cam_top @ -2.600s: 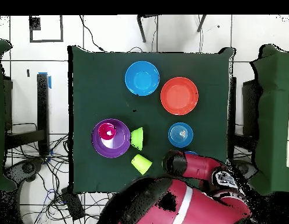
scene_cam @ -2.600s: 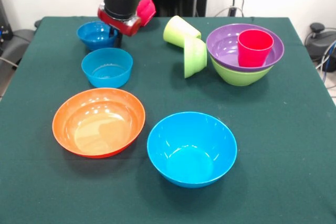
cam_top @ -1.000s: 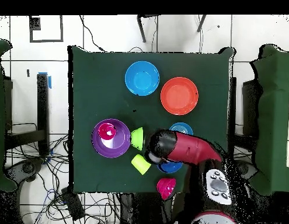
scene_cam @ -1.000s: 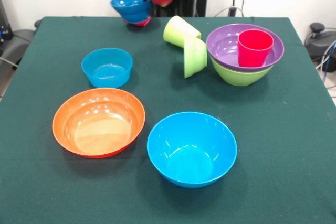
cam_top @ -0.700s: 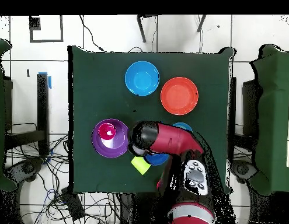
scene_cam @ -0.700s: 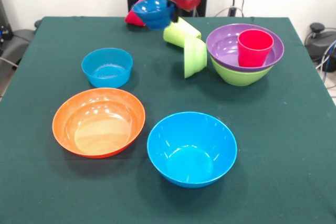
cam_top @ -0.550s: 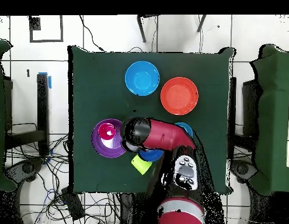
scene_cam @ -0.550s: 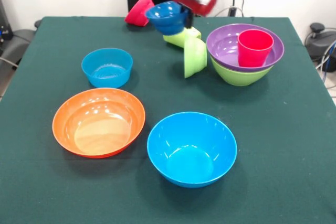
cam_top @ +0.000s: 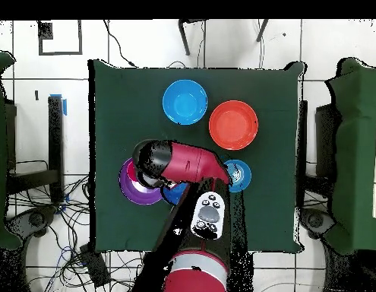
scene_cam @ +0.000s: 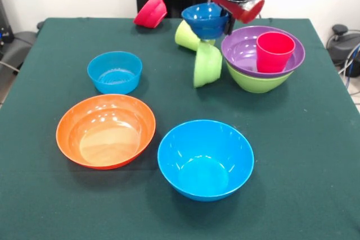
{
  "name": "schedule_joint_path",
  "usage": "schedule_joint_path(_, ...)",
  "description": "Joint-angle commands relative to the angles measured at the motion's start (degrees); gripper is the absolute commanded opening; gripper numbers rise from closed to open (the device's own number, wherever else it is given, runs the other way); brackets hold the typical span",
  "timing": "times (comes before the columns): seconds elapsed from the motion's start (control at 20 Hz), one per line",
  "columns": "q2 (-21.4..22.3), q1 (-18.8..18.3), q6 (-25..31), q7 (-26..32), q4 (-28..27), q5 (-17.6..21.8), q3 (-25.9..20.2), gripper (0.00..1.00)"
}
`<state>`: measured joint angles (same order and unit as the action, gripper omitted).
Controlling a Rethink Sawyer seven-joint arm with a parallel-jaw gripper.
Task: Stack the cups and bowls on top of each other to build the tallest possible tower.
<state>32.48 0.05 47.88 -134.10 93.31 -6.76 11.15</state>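
Beside the tower, the gripper holds the dark blue bowl aloft; it should be centred above the red cup before lowering.

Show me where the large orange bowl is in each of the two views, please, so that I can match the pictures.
Front view: the large orange bowl stands at the lower left, left of the large light blue bowl.
Overhead view: it lies at the upper right of the green table.
Shared landmark: the large light blue bowl, beside it in both views.
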Motion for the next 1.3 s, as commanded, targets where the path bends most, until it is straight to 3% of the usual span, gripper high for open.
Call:
schedule_joint_path(0.05, -0.06, 1.19, 10.23, -11.37, -5.08, -0.62, 0.93, 0.00)
schedule_joint_path(0.65, -1.52, 2.19, 9.38, -12.24, -6.11, -2.52, 0.65, 0.00)
schedule_joint_path(1.05, -6.38, 3.09, 7.68, -14.46, -11.72, -5.94, -0.44, 0.00)
schedule_joint_path(1.3, -7.62, 4.22, 11.12, -15.95, -15.57, -7.32, 0.24, 0.00)
